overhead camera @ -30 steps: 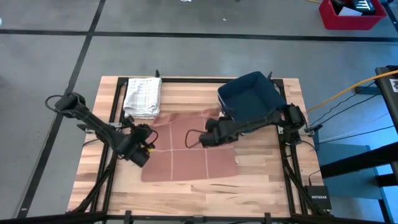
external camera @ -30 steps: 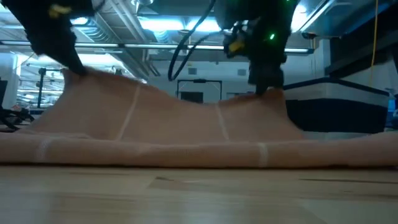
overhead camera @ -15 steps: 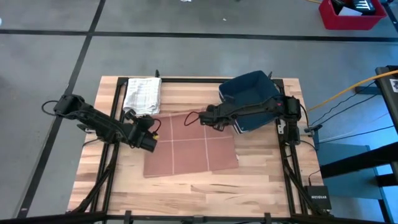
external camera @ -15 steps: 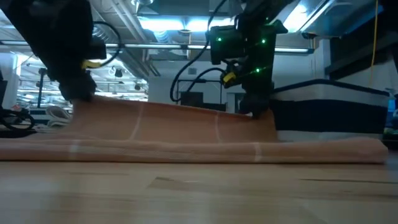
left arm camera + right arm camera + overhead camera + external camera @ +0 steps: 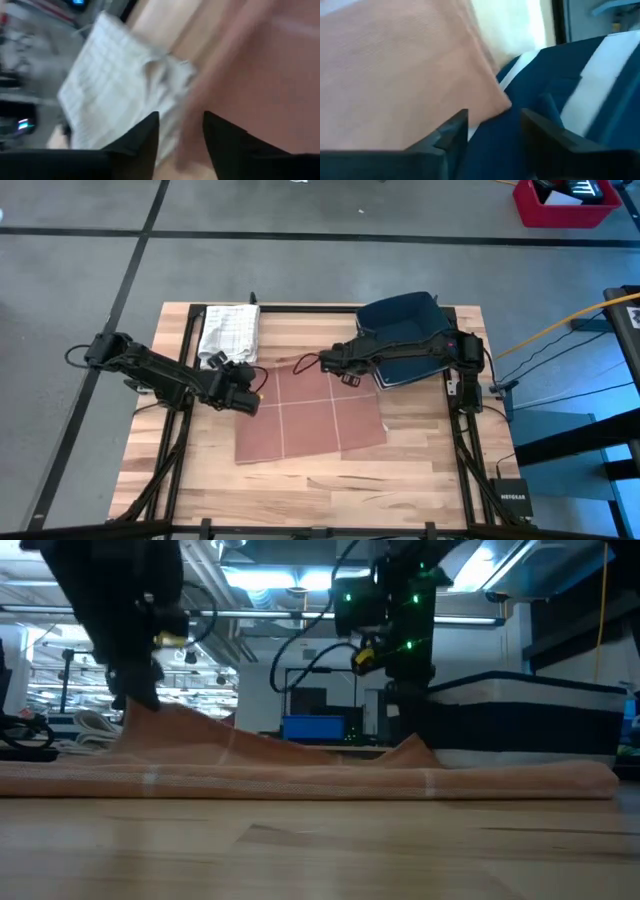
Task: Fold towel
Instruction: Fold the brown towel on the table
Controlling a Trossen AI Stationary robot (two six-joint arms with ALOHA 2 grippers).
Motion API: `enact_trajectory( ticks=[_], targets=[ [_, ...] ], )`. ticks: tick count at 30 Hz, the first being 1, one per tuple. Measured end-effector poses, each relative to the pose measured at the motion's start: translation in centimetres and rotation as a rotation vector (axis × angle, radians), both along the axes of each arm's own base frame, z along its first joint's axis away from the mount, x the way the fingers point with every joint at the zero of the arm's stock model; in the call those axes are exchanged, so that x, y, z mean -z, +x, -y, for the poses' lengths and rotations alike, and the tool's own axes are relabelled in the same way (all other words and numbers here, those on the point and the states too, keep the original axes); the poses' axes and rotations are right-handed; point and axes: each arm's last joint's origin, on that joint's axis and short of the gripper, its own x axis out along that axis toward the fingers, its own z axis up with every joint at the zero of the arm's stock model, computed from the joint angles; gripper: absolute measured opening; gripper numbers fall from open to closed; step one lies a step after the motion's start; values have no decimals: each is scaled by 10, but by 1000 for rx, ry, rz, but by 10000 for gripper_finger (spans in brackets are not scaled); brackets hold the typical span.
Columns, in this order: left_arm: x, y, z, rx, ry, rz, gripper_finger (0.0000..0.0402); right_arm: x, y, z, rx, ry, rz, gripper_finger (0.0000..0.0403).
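High view: your salmon towel (image 5: 310, 415) lies doubled over on the table (image 5: 420, 470), one fold judged done, more left. At its far corners the left gripper (image 5: 252, 396) and right gripper (image 5: 345, 376) stand parted, holding nothing. Beyond it: folded white towel (image 5: 228, 335), blue bin (image 5: 405, 325).

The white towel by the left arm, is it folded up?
Yes, the white towel lies as a neat folded stack at the table's far edge, beside the spread pink towel.

Both arms are dark and slim-linked, with black cables looping along them. Green lights glow on one wrist housing. Each claw has two black tapered fingers.
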Motion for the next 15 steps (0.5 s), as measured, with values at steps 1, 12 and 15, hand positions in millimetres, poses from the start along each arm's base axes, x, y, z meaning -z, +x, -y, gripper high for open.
enact_trajectory(
  ticks=[1, 12, 15],
  targets=[
    [-5, 2, 4, 20, -22, 18, 152, -6, 0, -3, -12, 30, -1, 181],
    [-7, 17, 61, 343, -251, 326, 180, -52, -25, -57, -373, 175, -46, 217],
    [12, 15, 67, 388, -329, 340, 180, -50, -34, -59, -380, 181, -61, 210]
  ],
)
